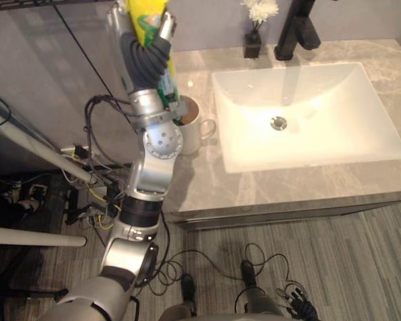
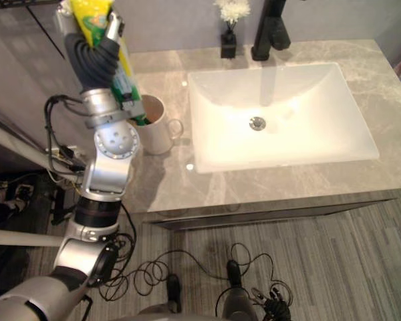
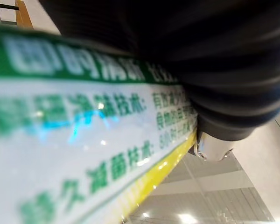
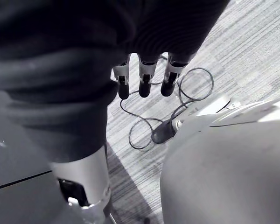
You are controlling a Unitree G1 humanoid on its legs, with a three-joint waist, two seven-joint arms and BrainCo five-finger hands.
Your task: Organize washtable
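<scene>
Two hands: the left hand (image 1: 150,53) was raised over the washtable's left edge; the right hand (image 4: 142,79) hung low over the floor (image 4: 233,56), fingers straight and slack, holding nothing.
Left hand's grip: fingers curled tight round the yellow-and-green tube (image 1: 146,17); likely so the long pack would not swing while being steered.
Tube: held steeply, upper end above the hand, lower end down by the mouth of the white mug (image 1: 195,127); whether it was inside the mug I could not tell, that part being hidden.
Mug: on the washtable (image 1: 207,187) near its left edge, just beside the sink (image 1: 334,134), handle toward the sink; probably the holder meant for the tube.
Further off: black faucet (image 1: 297,27) and small black vase (image 1: 253,43) with a white flower at the back edge; well apart from the hand.
</scene>
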